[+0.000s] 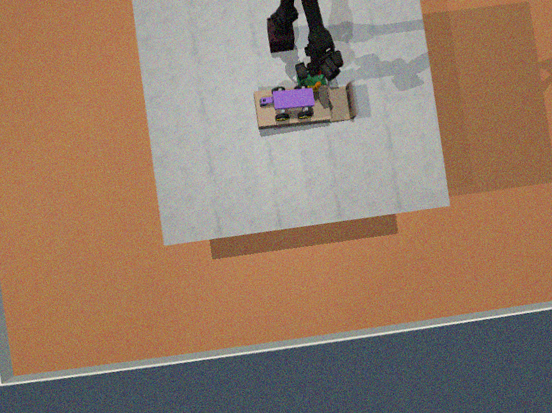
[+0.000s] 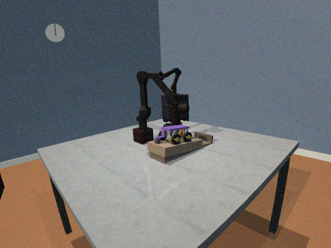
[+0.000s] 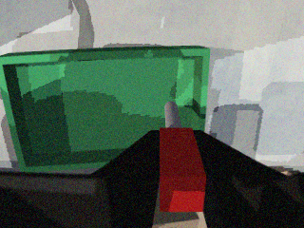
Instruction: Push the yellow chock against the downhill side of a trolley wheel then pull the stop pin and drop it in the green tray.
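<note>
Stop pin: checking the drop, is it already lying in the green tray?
No, the gripper grips the stop pin above the green tray.

green tray (image 3: 109, 95) open below, trolley (image 1: 292, 99) beside

A round wall clock (image 2: 54, 32) hangs above the grey table (image 2: 133, 192).

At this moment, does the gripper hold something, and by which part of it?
Yes. The gripper is shut on the stop pin, holding it by its red head; the grey shaft points out over the green tray.
</note>
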### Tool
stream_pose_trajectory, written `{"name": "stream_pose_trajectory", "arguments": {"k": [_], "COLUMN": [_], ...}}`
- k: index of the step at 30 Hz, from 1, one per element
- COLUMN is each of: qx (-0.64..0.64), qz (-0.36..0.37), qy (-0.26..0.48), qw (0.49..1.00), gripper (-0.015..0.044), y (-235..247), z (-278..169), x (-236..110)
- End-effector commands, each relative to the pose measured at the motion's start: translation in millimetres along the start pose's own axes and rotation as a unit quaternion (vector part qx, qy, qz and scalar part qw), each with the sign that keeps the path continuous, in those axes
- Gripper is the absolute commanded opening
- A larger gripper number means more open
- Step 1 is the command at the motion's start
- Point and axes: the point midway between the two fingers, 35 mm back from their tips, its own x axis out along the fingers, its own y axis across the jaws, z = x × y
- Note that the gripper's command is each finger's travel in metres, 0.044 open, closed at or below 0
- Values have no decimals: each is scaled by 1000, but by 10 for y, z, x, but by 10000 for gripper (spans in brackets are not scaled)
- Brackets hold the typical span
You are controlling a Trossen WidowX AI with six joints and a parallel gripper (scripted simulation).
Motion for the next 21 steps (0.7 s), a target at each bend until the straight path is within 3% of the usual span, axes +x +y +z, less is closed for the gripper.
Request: {"name": "stream_pose_trajectory", "arguments": {"k": [1, 2, 9, 21], "qx": [3, 3, 3, 3], "qz": [-2, -2, -2, -2], "qy": [0, 0, 0, 0], "qw": [1000, 1000, 1000, 1000], "gripper": [0, 0, 184, 190], "y": [-29, -29, 6, 104], "z": [1, 1, 1, 4], "x": [61, 61, 58, 75]}}
